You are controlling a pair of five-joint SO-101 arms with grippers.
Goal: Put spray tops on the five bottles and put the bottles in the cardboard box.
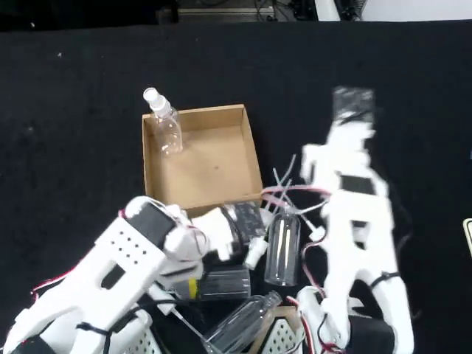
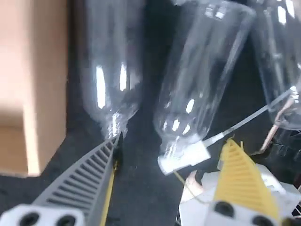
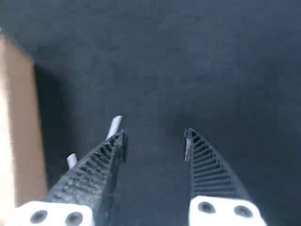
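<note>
Box (image 1: 214, 166): one capped bottle (image 1: 168, 129) upright in its corner. Left gripper (image 2: 171, 146) spread wide abt lying bottle (image 2: 200, 80) at the neck; others lie beside. Clear plastic, prob. light, slick, dents easily, so take by neck. Right gripper (image 3: 154, 136) part open over table (image 3: 188, 56).

The black counter (image 1: 74, 147) carries the cardboard box (image 1: 214, 166) just beside the left end effector (image 2: 174, 140). Clear bottles (image 2: 202, 70) lie on their sides just ahead of it, and loose spray tops (image 1: 284, 183) lie near the right end effector (image 3: 155, 134).
</note>
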